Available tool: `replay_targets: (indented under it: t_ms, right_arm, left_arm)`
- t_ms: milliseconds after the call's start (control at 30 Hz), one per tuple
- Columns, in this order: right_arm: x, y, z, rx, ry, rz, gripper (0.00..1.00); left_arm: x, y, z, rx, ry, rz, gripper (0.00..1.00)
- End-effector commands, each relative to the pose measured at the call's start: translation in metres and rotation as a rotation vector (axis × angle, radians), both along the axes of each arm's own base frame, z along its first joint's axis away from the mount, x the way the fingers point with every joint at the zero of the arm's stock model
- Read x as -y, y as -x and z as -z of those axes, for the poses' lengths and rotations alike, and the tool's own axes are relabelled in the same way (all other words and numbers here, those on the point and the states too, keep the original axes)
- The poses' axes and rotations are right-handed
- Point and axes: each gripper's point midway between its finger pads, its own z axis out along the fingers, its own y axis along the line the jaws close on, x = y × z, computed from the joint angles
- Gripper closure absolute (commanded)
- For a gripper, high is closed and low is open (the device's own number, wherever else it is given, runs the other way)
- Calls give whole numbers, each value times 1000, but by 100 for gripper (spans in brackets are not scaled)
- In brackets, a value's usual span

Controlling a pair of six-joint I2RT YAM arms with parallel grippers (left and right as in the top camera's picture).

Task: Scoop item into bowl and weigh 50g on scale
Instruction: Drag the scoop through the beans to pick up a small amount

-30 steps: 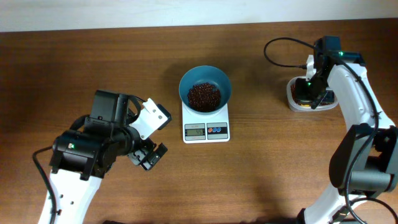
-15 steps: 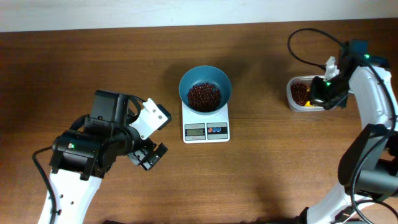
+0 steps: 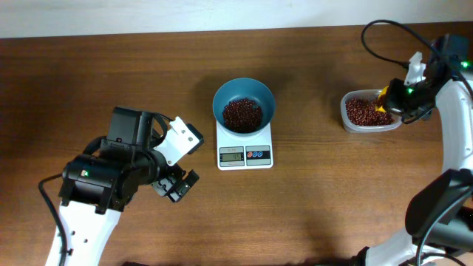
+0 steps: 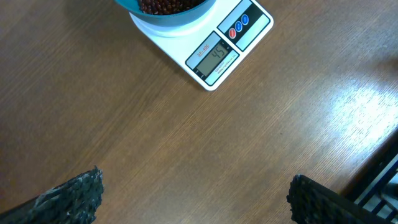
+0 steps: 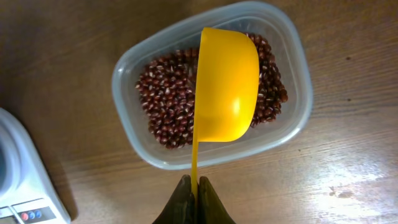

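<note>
Right gripper (image 5: pixel 194 199) clamps the thin handle of the yellow plastic scoop (image 5: pixel 227 87). Its cup hangs just ahead of the jaws over small dark red-brown beans (image 5: pixel 168 112) in a clear plastic tub (image 5: pixel 124 68). Loose, light grains spill easily, so carry them level to the round teal bowl (image 3: pixel 222 103) atop the white square scale (image 3: pixel 244 157). Left gripper (image 4: pixel 193 190) gapes, empty.

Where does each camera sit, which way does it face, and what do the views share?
Overhead: above the table, looking straight down on bowl, scale and tub; left arm and right arm show.
Left wrist: well above the table, facing scale and bowl rim; open left gripper at the bottom corners.
Right wrist: above the tub, looking down; right gripper pinches the yellow scoop by its handle.
Shared: all three show the scale.
</note>
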Motion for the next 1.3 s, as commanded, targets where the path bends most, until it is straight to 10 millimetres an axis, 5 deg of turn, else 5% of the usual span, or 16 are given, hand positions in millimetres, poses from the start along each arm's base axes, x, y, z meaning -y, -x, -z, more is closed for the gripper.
replay_targets:
  t_ms: [0, 467, 900, 1267]
  right_arm:
    - [-7, 4, -9, 6, -7, -39, 96]
    - [-19, 14, -1, 1, -111, -117, 96]
    - [9, 22, -4, 135, -316, -66, 96]
    - [-25, 15, -33, 325, -515, -249, 96]
  left_arm:
    - [-1, -4, -5, 19, -4, 11, 1]
    - [-1, -4, -5, 19, -4, 10, 1]
    - [-1, -4, -5, 19, -4, 10, 1]
    - [-1, -4, -5, 19, -4, 10, 1]
